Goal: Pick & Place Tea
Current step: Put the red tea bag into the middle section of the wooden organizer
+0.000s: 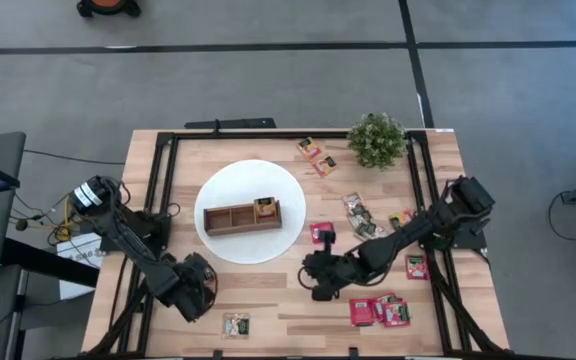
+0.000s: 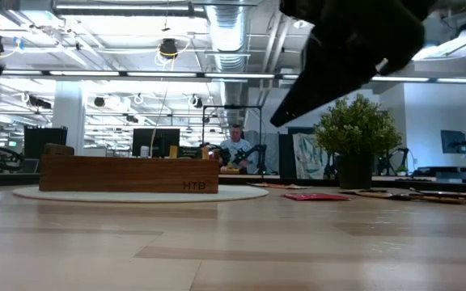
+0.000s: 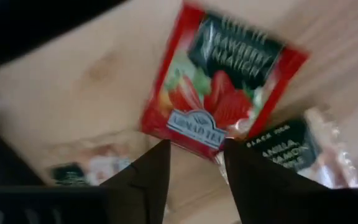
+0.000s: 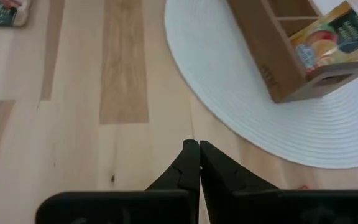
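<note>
Tea sachet, one red, by parted, empty left hand; right hand closed, empty

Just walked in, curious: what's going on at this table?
The left gripper hovers open just left of a red square strawberry tea sachet. The right gripper, shut and empty, waits beside the white round disc. One orange-yellow sachet sits in an end compartment of the brown wooden tray; other sachets lie scattered.

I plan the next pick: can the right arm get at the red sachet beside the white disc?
Probably yes: the right pincer is close to that red sachet, only bare wood between, though shut now.
</note>
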You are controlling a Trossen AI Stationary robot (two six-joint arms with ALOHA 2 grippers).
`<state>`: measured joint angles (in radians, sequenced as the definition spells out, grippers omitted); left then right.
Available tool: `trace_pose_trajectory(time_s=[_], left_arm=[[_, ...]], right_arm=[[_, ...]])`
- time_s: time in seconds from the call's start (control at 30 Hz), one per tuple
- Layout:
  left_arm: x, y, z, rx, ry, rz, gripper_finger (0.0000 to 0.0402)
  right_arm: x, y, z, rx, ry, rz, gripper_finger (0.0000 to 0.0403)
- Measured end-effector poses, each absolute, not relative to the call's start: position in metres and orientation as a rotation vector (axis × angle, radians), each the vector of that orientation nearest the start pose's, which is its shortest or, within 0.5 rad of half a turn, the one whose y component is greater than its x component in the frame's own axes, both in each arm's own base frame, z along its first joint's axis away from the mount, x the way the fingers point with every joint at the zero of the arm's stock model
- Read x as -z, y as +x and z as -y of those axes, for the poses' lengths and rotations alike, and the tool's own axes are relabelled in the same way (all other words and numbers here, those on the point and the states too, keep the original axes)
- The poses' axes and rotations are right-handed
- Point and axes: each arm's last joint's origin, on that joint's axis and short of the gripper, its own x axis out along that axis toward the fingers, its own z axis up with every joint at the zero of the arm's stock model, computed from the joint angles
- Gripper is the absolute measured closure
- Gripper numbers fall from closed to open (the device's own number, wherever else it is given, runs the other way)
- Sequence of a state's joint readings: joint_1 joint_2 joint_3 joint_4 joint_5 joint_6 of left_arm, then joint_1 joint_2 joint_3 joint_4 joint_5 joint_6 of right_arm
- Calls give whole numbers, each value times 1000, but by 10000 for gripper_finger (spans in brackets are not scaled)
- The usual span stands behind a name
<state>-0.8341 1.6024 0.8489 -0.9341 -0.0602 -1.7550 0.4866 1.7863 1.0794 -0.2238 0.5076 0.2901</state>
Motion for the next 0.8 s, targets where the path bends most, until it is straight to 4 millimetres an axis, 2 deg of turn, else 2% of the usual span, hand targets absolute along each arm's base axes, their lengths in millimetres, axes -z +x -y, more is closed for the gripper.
trace_pose_trajectory(time_s=[0.17,0.33,0.57,0.73,0.8], left_arm=[[-131,159,163,-847,-674,-1362,258],[-132,177,161,-720,-552,-1164,269],[-141,211,177,-361,-481,-937,283],[-160,231,175,-331,-388,-790,284],[-167,243,168,-310,-354,-796,279]], right_arm=[[-172,316,-166,90,-208,-794,400],[-175,318,-170,59,-219,-763,400],[-174,317,-170,57,-221,-769,400],[-174,317,-170,56,-221,-770,400],[-174,317,-170,56,-221,-770,400]])
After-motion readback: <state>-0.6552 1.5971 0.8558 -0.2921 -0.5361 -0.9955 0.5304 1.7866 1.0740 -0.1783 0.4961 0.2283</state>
